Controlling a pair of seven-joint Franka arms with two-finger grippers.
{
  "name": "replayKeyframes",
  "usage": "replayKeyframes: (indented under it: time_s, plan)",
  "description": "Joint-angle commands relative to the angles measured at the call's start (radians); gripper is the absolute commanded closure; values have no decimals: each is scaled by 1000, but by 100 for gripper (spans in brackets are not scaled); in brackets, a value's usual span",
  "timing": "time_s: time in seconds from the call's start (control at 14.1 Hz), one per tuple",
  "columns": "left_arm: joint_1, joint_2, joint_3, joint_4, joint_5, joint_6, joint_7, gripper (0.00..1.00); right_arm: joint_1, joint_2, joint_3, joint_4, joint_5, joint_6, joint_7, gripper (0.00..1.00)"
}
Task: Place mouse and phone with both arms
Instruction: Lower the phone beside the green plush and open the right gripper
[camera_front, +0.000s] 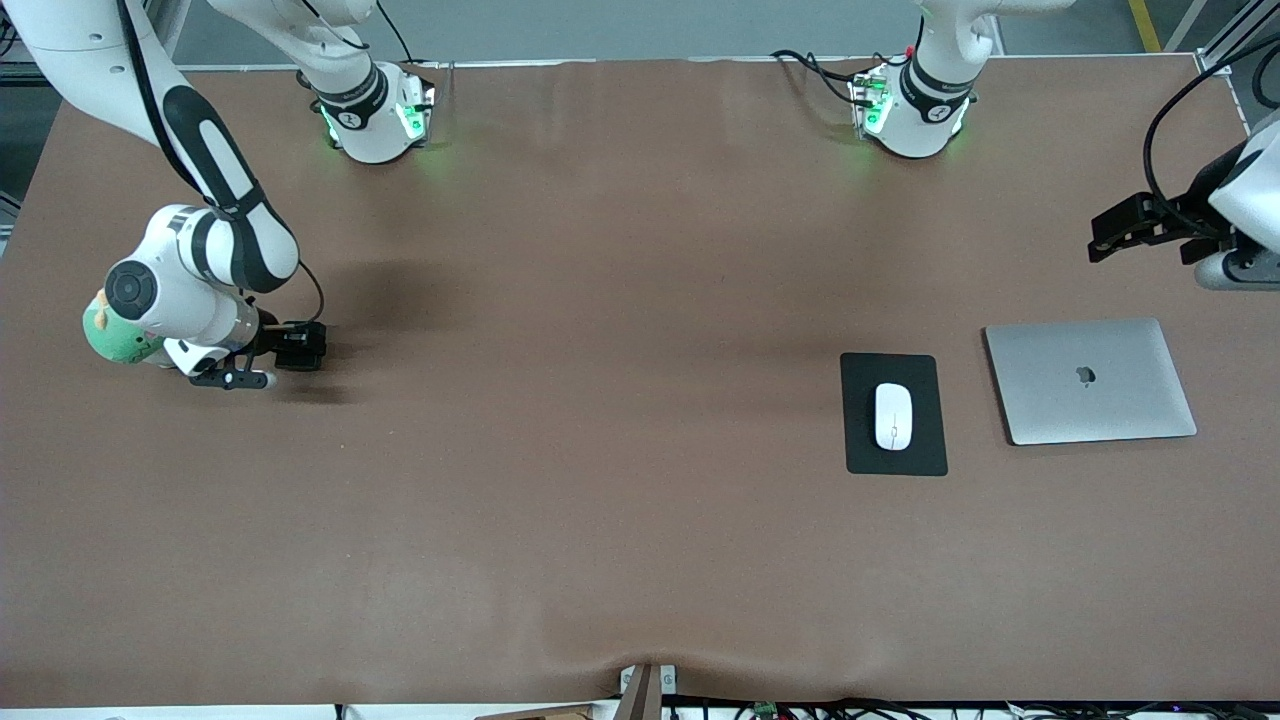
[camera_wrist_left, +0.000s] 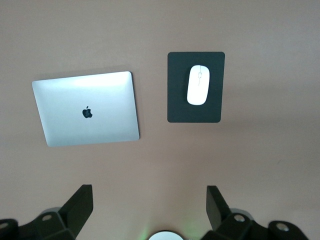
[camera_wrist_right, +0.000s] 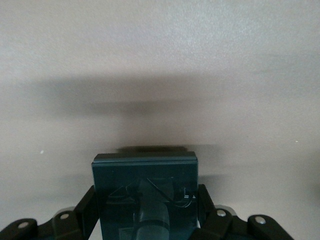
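brown matting is covering the bench (camera_front: 600, 520) from end to end. toward the left arm's end, a black mouse pad (camera_front: 860, 440) is lying flat, and the mouse (camera_front: 893, 416) is sitting on it, long axis pointing from the bases toward the front camera, all of it inside the pad's edges. a closed silver laptop (camera_front: 1090, 380) is lying just beside the pad, still closer to that end of the bench, slightly skewed, not touching the pad.

left hand (camera_front: 1110, 232) is hanging in the air over bare bench at the left arm's end, fingers (camera_wrist_left: 80, 205) spread wide and grasping nothing; its wrist view is looking down on laptop (camera_wrist_left: 87, 107), pad (camera_wrist_left: 175, 107) and mouse (camera_wrist_left: 198, 84), all well clear of the fingers. the left arm is moving.

right hand (camera_front: 296, 347) is sitting low over the bench near the right arm's end, well apart from the pad. it is clenched on the phone (camera_wrist_right: 145, 195), a dark glossy slab with rounded corners, one finger (camera_wrist_right: 87, 210) pressing each long side. the phone (camera_front: 300, 346) is being held roughly level, one end projecting from the fingers; whether it is touching the matting cannot be told.
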Motion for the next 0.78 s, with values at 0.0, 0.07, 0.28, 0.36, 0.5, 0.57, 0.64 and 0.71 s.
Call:
replayKeyframes:
  time_s: [0.0, 0.07, 0.28, 0.36, 0.5, 0.57, 0.64, 0.71]
  plan:
    - [10, -5, -12, 18, -14, -45, 10, 0, -39, -20, 19, -30, -11, 15, -26, 100]
    - [8, -5, -13, 18, -14, -46, 2, 0, -41, -18, 19, -32, -11, 15, -28, 100]
    - [10, -32, -7, 17, -5, -61, 3, 0, -38, -8, 19, -29, -11, 14, -26, 89]
    - [13, -34, -1, 15, -8, -60, 10, 0, -38, -6, 21, -27, -11, 12, -29, 53]
    - [26, -32, 2, 12, -16, -43, 13, 0, -33, -8, 21, -19, -11, 3, -37, 0]
    - [34, -29, 2, 9, -16, -19, 11, 0, -27, -8, 21, -16, -11, 3, -37, 0]
    - [34, -23, 2, 9, -17, -5, 10, 0, -25, -11, 21, -10, -11, 1, -37, 0]
    - [34, -23, 2, 7, -17, -2, 5, 0, -25, -14, 22, -7, -11, -6, -37, 0]
